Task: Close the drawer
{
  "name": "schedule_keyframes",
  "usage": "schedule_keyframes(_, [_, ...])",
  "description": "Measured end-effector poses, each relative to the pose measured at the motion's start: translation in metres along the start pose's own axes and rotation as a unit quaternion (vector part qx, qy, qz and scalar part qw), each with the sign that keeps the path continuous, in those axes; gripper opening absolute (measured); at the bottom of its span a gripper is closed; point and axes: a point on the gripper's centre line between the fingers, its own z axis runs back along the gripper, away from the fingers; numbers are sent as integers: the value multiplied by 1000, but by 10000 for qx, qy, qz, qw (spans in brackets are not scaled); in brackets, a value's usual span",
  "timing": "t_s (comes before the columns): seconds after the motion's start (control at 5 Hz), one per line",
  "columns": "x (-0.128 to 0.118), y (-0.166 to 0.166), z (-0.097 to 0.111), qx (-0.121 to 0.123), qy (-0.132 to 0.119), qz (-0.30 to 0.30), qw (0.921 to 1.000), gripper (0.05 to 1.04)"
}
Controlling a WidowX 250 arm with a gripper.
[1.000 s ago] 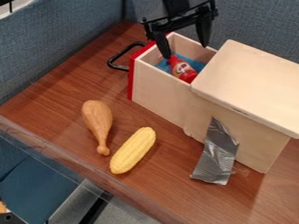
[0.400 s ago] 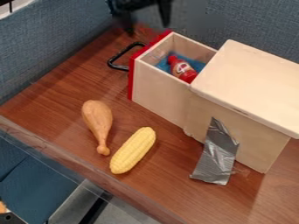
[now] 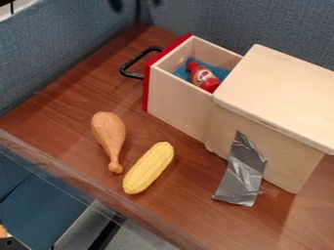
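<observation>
At the top edge, left of centre, the tips of my gripper [image 3: 135, 3] show, apart from each other with nothing between them. They are above and to the left of the drawer, touching neither it nor its handle. The wooden drawer [image 3: 179, 105] stands pulled out of its box [image 3: 281, 93], its red front [image 3: 147, 88] facing left. A black loop handle [image 3: 132, 67] sticks out from that front. Inside the drawer, a red bottle [image 3: 203, 78] lies on a blue cloth [image 3: 182, 72].
A toy drumstick [image 3: 110, 134] and a yellow corn cob [image 3: 149, 167] lie on the wooden table [image 3: 65, 97] in front of the drawer. Silver tape [image 3: 240, 176] runs from the box down onto the table. Blue-grey partition walls [image 3: 65, 44] rise behind and at the left.
My gripper has moved from over the open drawer up and left to the top edge, with its fingers still apart. The drawer and the objects have not moved.
</observation>
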Motion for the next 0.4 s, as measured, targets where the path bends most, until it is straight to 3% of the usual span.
schedule_keyframes(0.2, [7,23,-9,283,467,-690,9961,1000])
schedule_keyframes(0.4, [10,34,-9,516,715,-1193,9889,1000])
